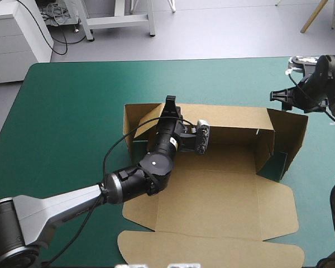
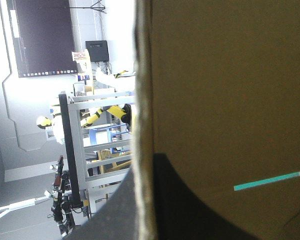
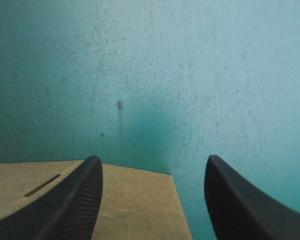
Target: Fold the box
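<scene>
The brown box [image 1: 212,201] lies in the middle of the table, its base and lid flat. Its back wall [image 1: 229,120] and right side wall [image 1: 290,134] stand raised. My left gripper [image 1: 170,103] reaches across the base to the left end of the back wall and is shut on its top edge. In the left wrist view the board [image 2: 225,90] runs edge-on between the black fingers [image 2: 190,210] of that gripper [image 2: 142,200]. My right gripper [image 1: 279,95] hovers open beyond the box's right wall. Its wrist view shows the gripper [image 3: 152,195] over the cover, a corner of board [image 3: 135,200] beneath.
The lid flap [image 1: 212,248] reaches almost to the table's front edge. The teal-green cover [image 1: 72,111] spreads bare left of and behind the box. A slot in the board shows teal [image 2: 267,181]. A white cabinet [image 1: 17,33] stands beyond the far left corner.
</scene>
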You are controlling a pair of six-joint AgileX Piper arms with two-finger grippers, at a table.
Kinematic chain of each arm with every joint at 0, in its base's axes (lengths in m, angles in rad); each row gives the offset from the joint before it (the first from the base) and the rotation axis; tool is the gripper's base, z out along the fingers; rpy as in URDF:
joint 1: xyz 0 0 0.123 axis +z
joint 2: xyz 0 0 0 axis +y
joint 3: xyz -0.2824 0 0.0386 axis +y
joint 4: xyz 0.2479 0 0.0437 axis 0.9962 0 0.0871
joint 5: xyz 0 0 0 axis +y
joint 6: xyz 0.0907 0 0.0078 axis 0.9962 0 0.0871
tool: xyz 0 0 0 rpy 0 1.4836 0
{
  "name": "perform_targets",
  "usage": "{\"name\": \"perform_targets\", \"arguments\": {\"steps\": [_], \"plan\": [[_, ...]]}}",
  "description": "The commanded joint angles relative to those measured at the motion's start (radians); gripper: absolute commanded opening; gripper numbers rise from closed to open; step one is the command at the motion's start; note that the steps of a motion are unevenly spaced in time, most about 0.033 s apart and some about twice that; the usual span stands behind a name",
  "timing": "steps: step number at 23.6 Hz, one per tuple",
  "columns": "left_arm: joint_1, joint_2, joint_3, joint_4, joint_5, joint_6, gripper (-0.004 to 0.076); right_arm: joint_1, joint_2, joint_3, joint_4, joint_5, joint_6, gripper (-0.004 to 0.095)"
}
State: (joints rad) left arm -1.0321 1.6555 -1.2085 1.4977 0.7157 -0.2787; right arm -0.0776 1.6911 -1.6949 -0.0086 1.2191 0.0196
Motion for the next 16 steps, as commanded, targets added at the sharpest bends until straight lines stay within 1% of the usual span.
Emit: {"name": "perform_targets", "arguments": {"steps": [1,4,6,16], "plan": [[-0.009,-0.04,-0.027,0.038,0.023,-0.013,-0.001,-0.008,-0.032,-0.03,0.023,-0.015,-0.02,0.0524],[-0.009,-0.04,-0.027,0.038,0.038,-0.024,-0.001,-0.008,-0.062,-0.03,0.068,-0.015,-0.041,0.0504],[-0.009,-0.04,-0.027,0.038,0.045,-0.045,-0.001,-0.008,-0.086,-0.021,0.068,-0.015,-0.041,0.0486],[-0.009,-0.04,-0.027,0.038,0.048,-0.058,-0.001,-0.008,-0.204,0.212,0.076,-0.015,-0.082,0.0427]]}}
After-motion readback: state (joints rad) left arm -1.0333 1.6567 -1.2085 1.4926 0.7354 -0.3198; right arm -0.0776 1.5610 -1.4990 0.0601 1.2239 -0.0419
